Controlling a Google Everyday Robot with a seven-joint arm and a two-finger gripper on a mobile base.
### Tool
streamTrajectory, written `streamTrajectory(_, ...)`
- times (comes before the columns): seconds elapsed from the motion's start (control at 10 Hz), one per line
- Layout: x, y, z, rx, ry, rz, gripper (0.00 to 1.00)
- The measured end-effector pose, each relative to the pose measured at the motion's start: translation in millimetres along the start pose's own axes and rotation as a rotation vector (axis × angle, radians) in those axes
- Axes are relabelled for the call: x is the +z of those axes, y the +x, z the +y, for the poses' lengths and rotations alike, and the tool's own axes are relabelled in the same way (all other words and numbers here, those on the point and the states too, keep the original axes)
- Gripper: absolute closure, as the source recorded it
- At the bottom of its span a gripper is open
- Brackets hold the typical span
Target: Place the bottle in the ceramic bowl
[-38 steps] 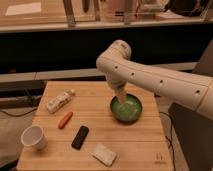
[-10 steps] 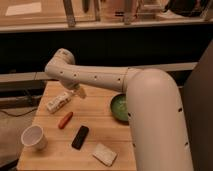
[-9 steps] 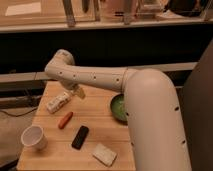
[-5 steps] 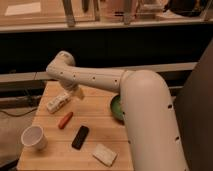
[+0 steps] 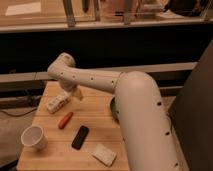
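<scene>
the step in hand looks like the reach for the bottle (image 5: 58, 101); the gripper (image 5: 76, 93) hangs at centre left of the frame, just right of the bottle's upper end, jaws apart and holding nothing; next it likely has to settle over the bottle's body, close, then carry it right to the ceramic bowl (image 5: 113, 107), only a green sliver of which shows beside the arm (image 5: 95, 80); the bottle lies on its side on the wooden table (image 5: 95, 122), whitish with a pale label, just above the orange piece (image 5: 65, 120)
</scene>
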Motion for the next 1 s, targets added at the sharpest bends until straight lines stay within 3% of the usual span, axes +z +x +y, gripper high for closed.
streamTrajectory(1.0, 41, -21, -13, -0.045, -0.005, -0.056, 0.2)
